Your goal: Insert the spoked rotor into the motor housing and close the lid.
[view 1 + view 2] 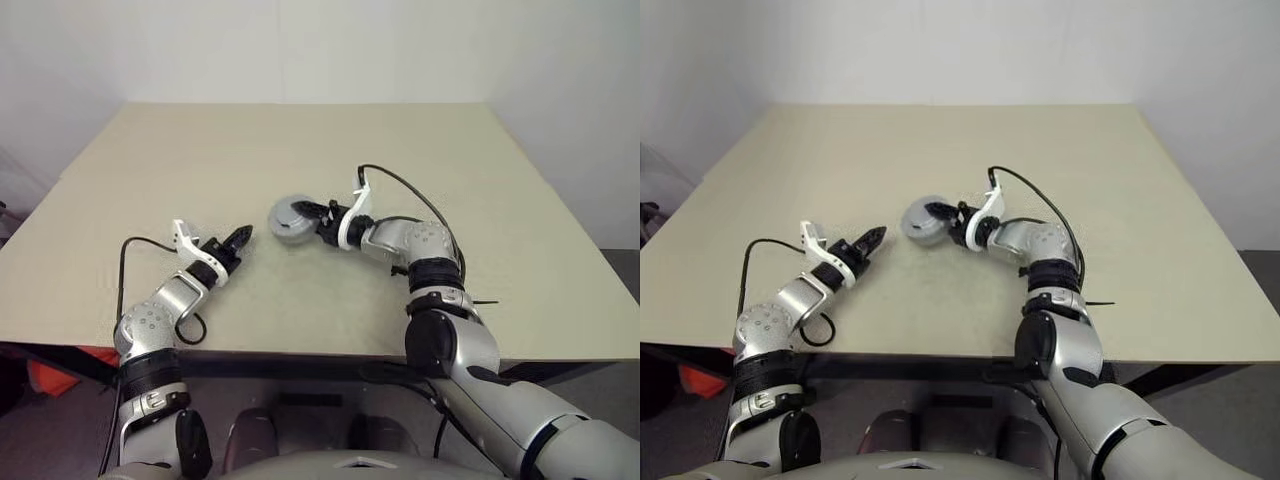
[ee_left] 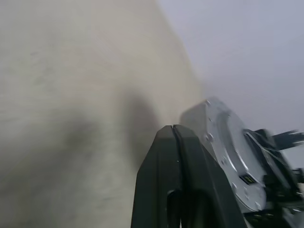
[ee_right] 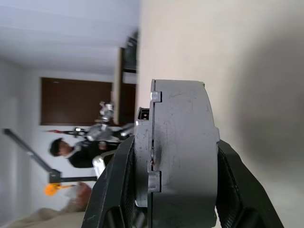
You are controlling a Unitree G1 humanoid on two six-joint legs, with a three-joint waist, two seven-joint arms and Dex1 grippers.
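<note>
The motor housing (image 1: 284,224), a short round grey casing, hangs a little above the tan table (image 1: 300,130) near its middle. My right gripper (image 1: 304,218) is shut on it, one finger on each flat face, as the right wrist view shows (image 3: 180,142). A seam runs around the housing's rim there. A flat silver plate with screw bosses covers the face (image 2: 232,152) turned toward my left gripper (image 1: 243,236). That gripper is shut and holds nothing, a short way to the left of the housing. The spoked rotor is out of view.
The table's front edge (image 1: 300,352) runs just below both arms. Black cables loop from each wrist. A person (image 3: 64,149) and a dark doorway appear far off in the right wrist view.
</note>
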